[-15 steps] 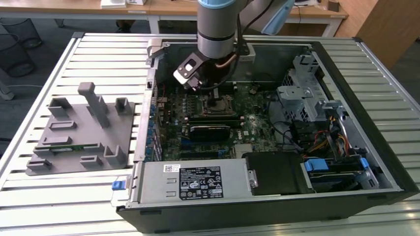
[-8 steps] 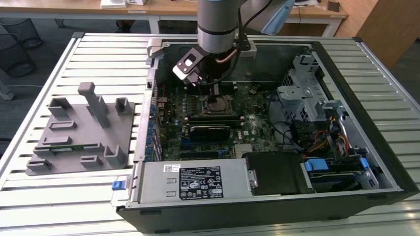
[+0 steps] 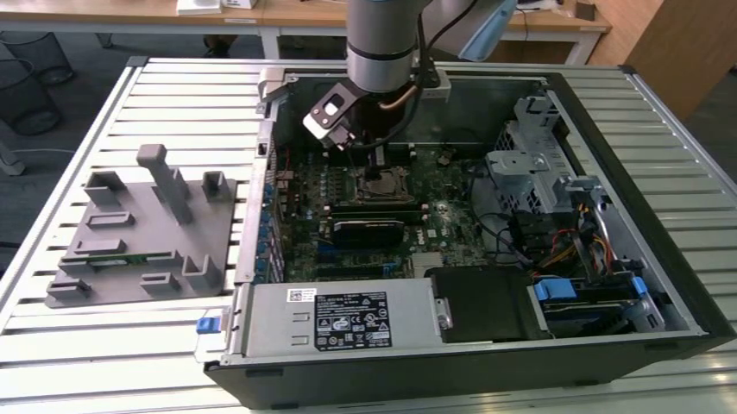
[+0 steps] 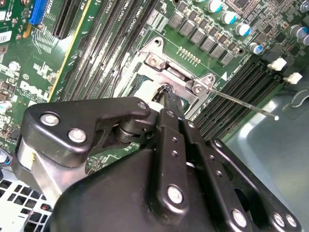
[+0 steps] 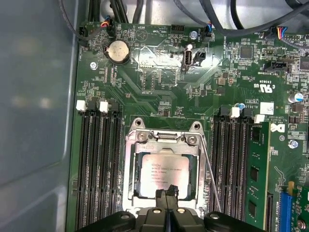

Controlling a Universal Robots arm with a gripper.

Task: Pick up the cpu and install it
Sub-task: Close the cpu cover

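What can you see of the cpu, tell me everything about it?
The cpu is a small flat square chip with a silver-grey metal top carrying dark print and a thin darker rim. It lies flat in the metal-framed socket on the green motherboard, between banks of black memory slots. A thin lever rod runs along one side. The gripper, shut, sits at the middle of one edge; whether it touches the chip cannot be told.

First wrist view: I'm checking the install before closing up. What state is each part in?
cpu: lying flat in the socket.
socket lever: angled out over the memory slots.
gripper: shut, tips at the cpu's edge.
memory stick: seated in a slot.
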